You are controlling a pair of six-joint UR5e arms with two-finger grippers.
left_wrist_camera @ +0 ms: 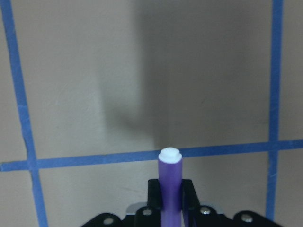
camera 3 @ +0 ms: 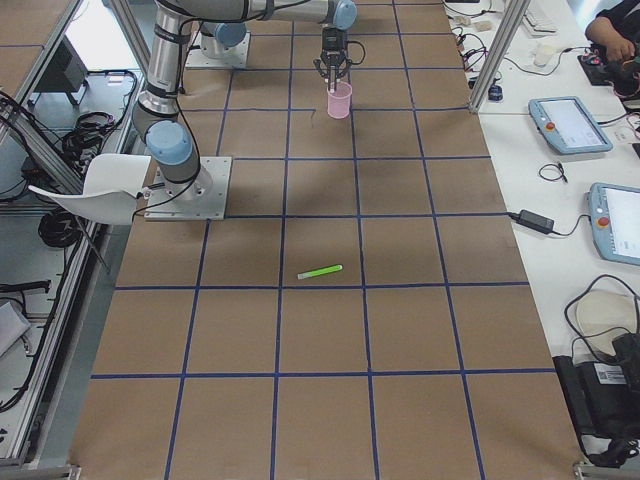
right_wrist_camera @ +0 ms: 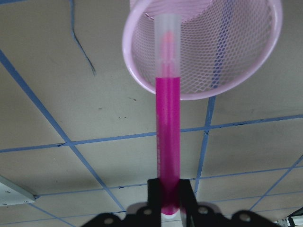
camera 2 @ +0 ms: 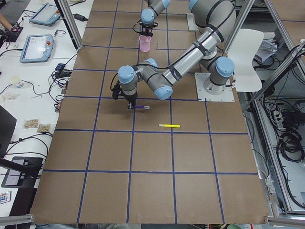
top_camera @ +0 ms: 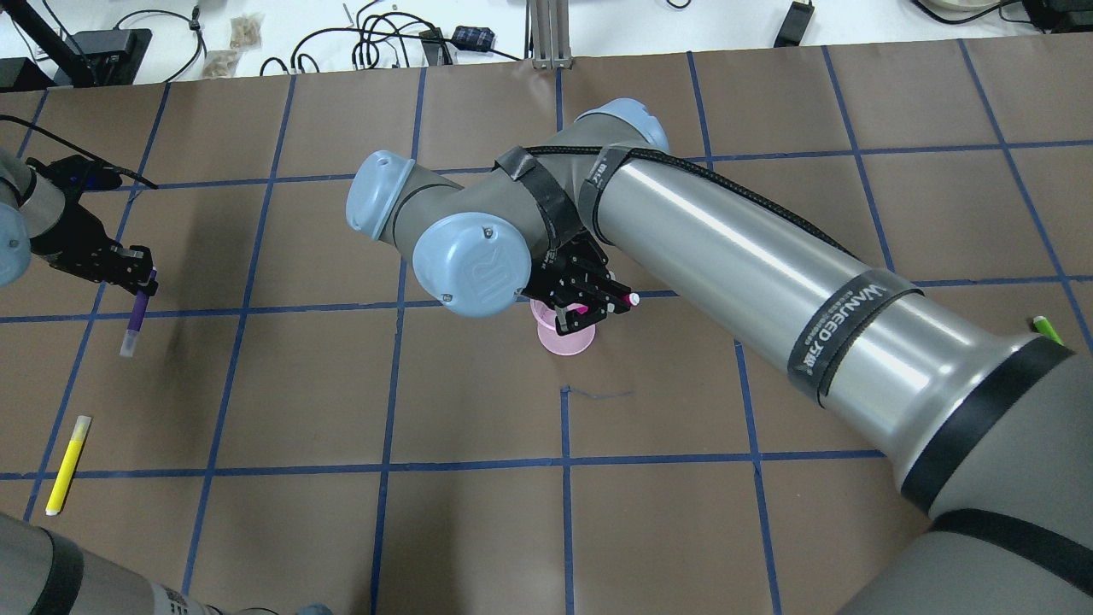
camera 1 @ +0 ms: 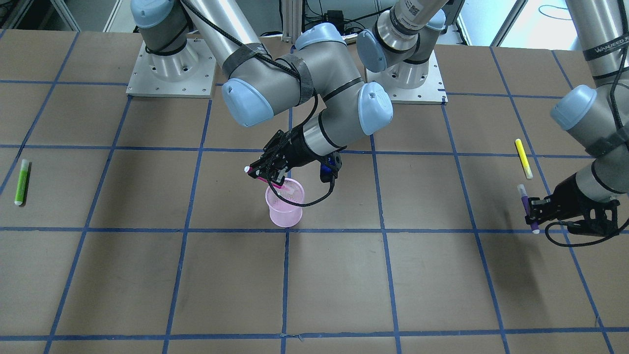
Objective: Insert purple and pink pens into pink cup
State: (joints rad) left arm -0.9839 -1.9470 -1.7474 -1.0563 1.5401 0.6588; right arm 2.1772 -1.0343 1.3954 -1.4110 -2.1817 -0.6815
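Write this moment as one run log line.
right hand: holds pink pen, tip at pink cup mouth | left hand: holds purple pen | inserted: none

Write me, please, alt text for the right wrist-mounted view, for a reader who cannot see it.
The right claw grips a pink pen, its translucent cap reaching over the open mouth of a pink mesh cup. Beneath lies a brown table with blue tape lines.

1. pens: four. one pink pen (right_wrist_camera: 168, 142), one purple pen (left_wrist_camera: 169, 182), one yellow pen (camera 1: 523, 157), one green pen (camera 1: 22, 182).
2. cups: one pink cup (camera 1: 285, 212).
3. robot arms: two. left arm (camera 1: 575, 105), right arm (camera 1: 295, 88).
4. grippers: two. left gripper (camera 1: 530, 209), right gripper (camera 1: 268, 176).
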